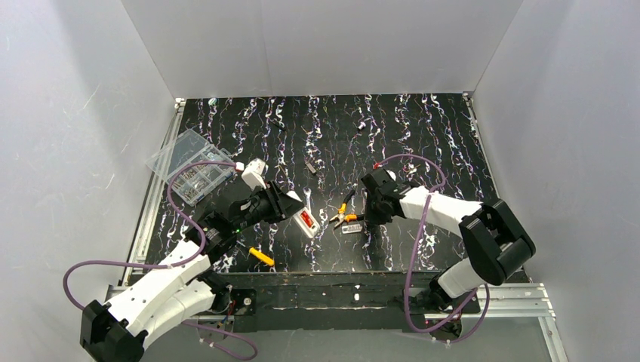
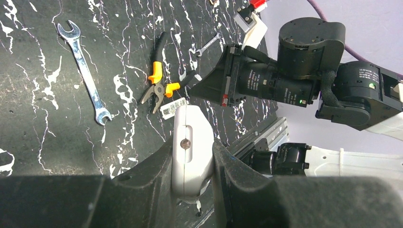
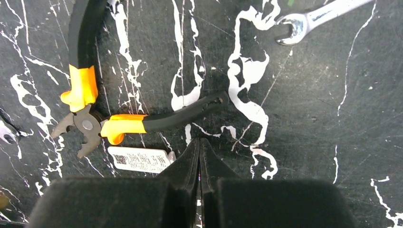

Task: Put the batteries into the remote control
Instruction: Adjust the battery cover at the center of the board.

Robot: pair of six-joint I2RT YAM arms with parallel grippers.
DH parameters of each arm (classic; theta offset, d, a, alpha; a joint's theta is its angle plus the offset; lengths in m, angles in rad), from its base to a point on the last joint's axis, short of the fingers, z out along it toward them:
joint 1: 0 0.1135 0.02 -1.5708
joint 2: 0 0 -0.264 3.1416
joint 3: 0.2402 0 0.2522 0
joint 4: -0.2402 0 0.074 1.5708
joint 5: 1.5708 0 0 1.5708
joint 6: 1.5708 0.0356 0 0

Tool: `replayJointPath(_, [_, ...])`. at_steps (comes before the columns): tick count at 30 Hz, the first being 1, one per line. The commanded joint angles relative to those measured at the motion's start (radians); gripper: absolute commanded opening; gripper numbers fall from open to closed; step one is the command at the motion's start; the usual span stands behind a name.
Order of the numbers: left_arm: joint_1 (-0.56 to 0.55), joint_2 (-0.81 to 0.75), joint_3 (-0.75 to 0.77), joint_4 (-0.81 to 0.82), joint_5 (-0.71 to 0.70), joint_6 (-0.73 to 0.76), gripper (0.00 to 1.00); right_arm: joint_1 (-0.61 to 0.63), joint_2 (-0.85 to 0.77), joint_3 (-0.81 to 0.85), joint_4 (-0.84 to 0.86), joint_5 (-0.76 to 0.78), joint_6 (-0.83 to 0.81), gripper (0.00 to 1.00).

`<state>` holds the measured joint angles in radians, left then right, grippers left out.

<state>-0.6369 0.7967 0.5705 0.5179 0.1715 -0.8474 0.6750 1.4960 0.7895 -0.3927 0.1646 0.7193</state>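
My left gripper (image 2: 192, 156) is shut on the white remote control (image 2: 191, 142), pinching it edge-on between both fingers. From above, the remote control (image 1: 308, 222) is tilted with its back showing, and the red-orange batteries (image 1: 306, 219) sit in its recess. My right gripper (image 3: 200, 142) is shut on nothing, its tips just above the table beside the lower pliers handle. In the top view the right gripper (image 1: 365, 221) hangs right of the remote, apart from it.
Yellow-and-black pliers (image 3: 95, 118) lie between the grippers, with a small white labelled plate (image 3: 138, 159) beside them. A steel wrench (image 2: 84, 73) lies further back. A yellow-handled tool (image 1: 262, 256) is near the front edge, and a clear compartment box (image 1: 190, 164) at the left.
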Motion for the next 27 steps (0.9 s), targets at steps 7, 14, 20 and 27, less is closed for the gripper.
replayJointPath(7, [0.006,-0.03,0.027,-0.001,0.003,0.024,0.06,-0.002,0.072,0.097,0.052,0.0,-0.061,0.09])
replayJointPath(14, [0.005,-0.03,0.031,0.0,0.003,0.023,0.06,-0.002,0.095,0.114,0.093,-0.082,-0.133,0.09])
replayJointPath(20, [0.005,-0.039,0.015,-0.001,-0.006,0.023,0.06,-0.002,0.056,0.042,0.102,-0.153,-0.142,0.07])
replayJointPath(27, [0.006,-0.022,0.01,0.025,0.0,0.01,0.06,0.022,-0.019,-0.046,0.093,-0.224,-0.082,0.05])
